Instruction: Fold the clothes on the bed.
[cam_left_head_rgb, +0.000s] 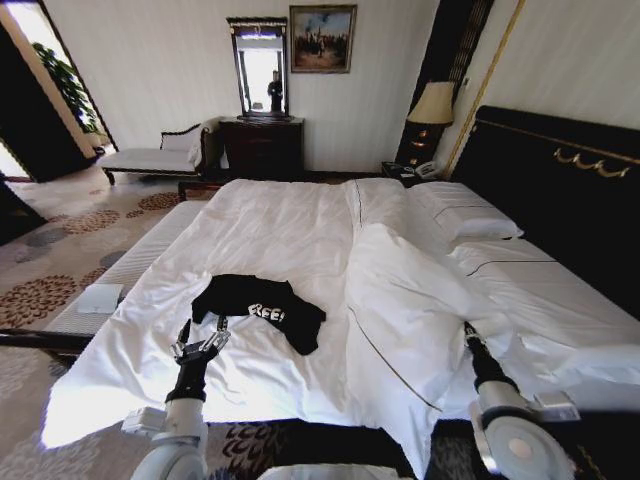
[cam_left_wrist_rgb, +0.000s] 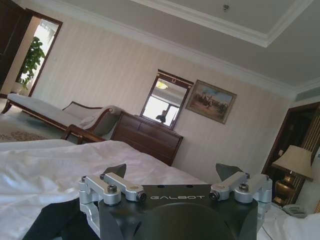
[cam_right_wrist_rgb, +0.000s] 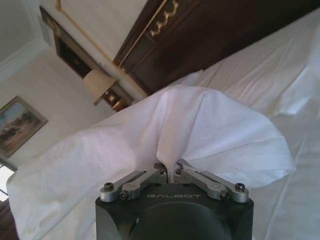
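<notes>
Head view, bed (cam_left_head_rgb: 280, 225): dark-wood frame with a tall headboard at right, white sheets spreading across most of the scene.
Head view, T-shirt (cam_left_head_rgb: 262, 305): black, white lettering showing, lying crumpled on the near left part of the bed.
Head view, left gripper (cam_left_head_rgb: 201, 344): hovering just near of the T-shirt's near left edge, jaws standing spread apart.
Head view, duvet (cam_left_head_rgb: 410, 300): white, bunching up at near right, just right of the T-shirt.
Head view, right gripper (cam_left_head_rgb: 469, 328): reaching into the duvet's near right edge.
Left wrist view, left gripper (cam_left_wrist_rgb: 172, 175): jaws standing wide, nothing between them; a black patch of T-shirt (cam_left_wrist_rgb: 50, 220) lying just beside it on the sheet.
Right wrist view, right gripper (cam_right_wrist_rgb: 170, 168): jaws clenching a gathered fold of duvet (cam_right_wrist_rgb: 200, 135), the cloth fanning out beyond them.
</notes>
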